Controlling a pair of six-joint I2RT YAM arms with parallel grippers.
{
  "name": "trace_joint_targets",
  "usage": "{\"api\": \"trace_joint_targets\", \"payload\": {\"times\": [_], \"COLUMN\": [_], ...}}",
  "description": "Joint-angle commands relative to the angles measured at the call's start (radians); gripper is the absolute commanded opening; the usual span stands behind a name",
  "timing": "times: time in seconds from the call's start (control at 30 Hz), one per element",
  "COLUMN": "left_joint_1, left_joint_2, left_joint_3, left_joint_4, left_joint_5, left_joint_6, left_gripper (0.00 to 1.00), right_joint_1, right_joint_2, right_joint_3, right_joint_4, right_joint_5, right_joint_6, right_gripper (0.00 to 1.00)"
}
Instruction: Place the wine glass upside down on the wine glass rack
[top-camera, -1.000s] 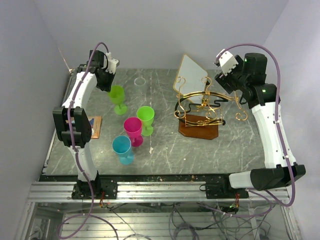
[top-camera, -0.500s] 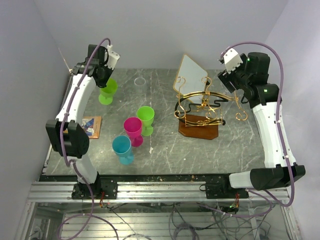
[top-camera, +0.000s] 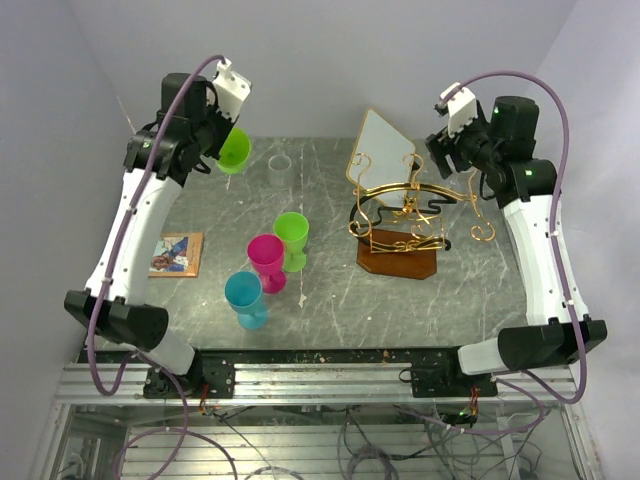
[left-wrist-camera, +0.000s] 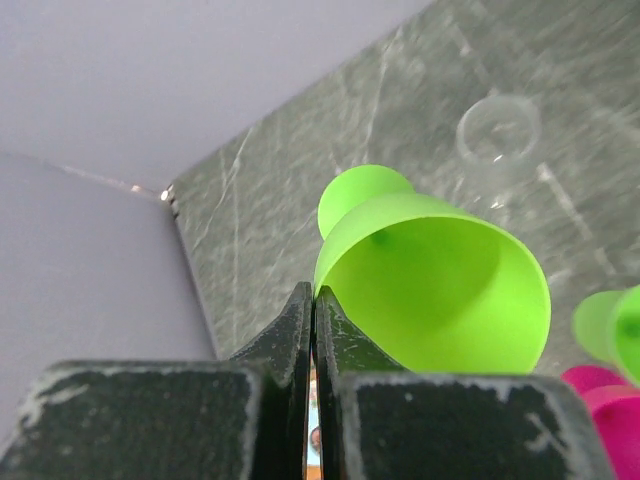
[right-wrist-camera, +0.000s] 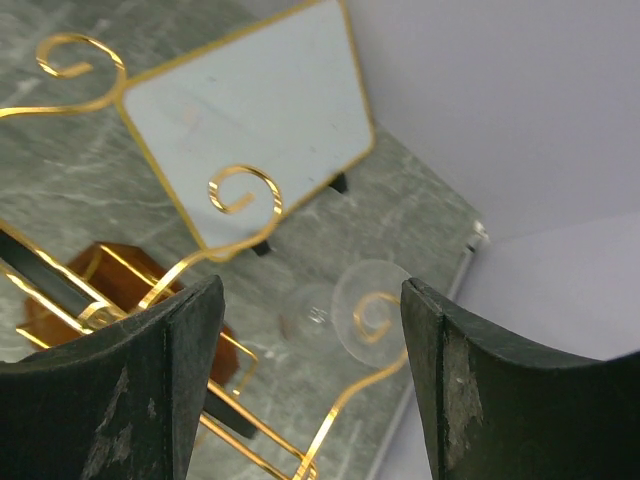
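Left end effector (left-wrist-camera: 313, 300) clamps the lime-green plastic wine glass (left-wrist-camera: 430, 290) by its rim at far left, tilted, seemingly for inverting. Right end effector (right-wrist-camera: 310, 290) hovers, jaws apart, beside the gold wire rack (top-camera: 410, 215).

This looks like a robot lab. Two arms (top-camera: 125, 225) (top-camera: 535, 250) are bolted to a metal rail (top-camera: 320, 385) beside a table (top-camera: 340, 300). Plain walls (top-camera: 320, 60) stand around it, and loose wires (top-camera: 350, 440) hang below.

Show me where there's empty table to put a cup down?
Widest bare tabletop: the near edge, between the blue plastic goblet and the gold wire rack's wooden base. Another gap sits between the small picture card and the standing lime green goblet. Crowded: that goblet, the pink plastic goblet and the blue one huddle together.
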Motion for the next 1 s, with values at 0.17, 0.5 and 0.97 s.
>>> {"api": "trace_joint_targets", "payload": {"times": [0.17,0.5,0.97], "left_joint_1": [-0.022,-0.023,-0.027], "left_joint_2": [-0.178,-0.136,-0.099], "left_joint_3": [-0.023,0.02,-0.026], "left_joint_4": [0.238,0.492,0.641], "left_joint_5": [0.369,0.627,0.703], "left_joint_6": [-0.209,-0.56,-0.868], "left_gripper": [0.07,0.07,0.07], "right_joint_1": [0.093,0.102,0.102], "right_joint_2": [0.009,-0.006,0.042], "right_joint_3": [-0.004,-0.036,-0.021], "right_joint_4": [0.151,0.336,0.432], "right_joint_5": [-0.267,-0.399,-0.472], "right_joint_6": [0.196,0.509,0.76], "right_gripper": [0.7,0.7,0.71]}}
